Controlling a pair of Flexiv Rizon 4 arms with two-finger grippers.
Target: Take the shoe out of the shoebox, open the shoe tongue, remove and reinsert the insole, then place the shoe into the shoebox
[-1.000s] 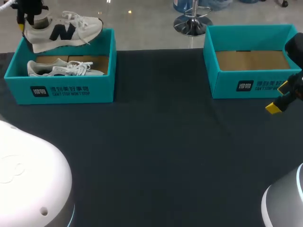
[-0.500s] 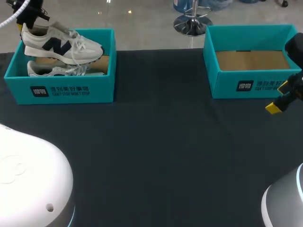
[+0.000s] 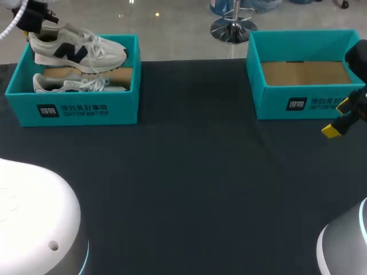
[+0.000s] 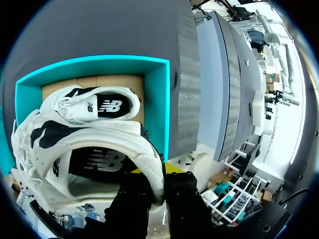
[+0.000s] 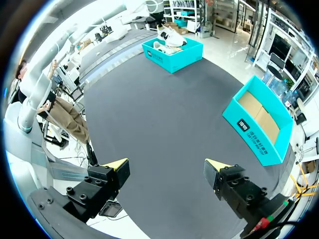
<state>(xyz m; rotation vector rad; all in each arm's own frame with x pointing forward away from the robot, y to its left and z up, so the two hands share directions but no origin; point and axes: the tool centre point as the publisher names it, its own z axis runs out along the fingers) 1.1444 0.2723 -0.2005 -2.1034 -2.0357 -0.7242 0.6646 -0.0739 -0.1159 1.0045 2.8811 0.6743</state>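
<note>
White shoe (image 3: 77, 48) over the shoebox (image 3: 71, 109) — your left hand (image 4: 159, 174) clamps its heel, toe pointing rightward.

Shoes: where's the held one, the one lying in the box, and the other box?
held shoe (image 3: 86, 51), head view, its side
shoe in the box (image 3: 94, 84), head view, its laces
other box (image 3: 269, 103), head view, its front wall

You have the right gripper (image 5: 165, 164) open above the dark table (image 5: 149, 114), an empty teal box (image 5: 244, 125) beside it, and a second teal box (image 5: 174, 56) with white shoes (image 5: 169, 36) far ahead.
</note>
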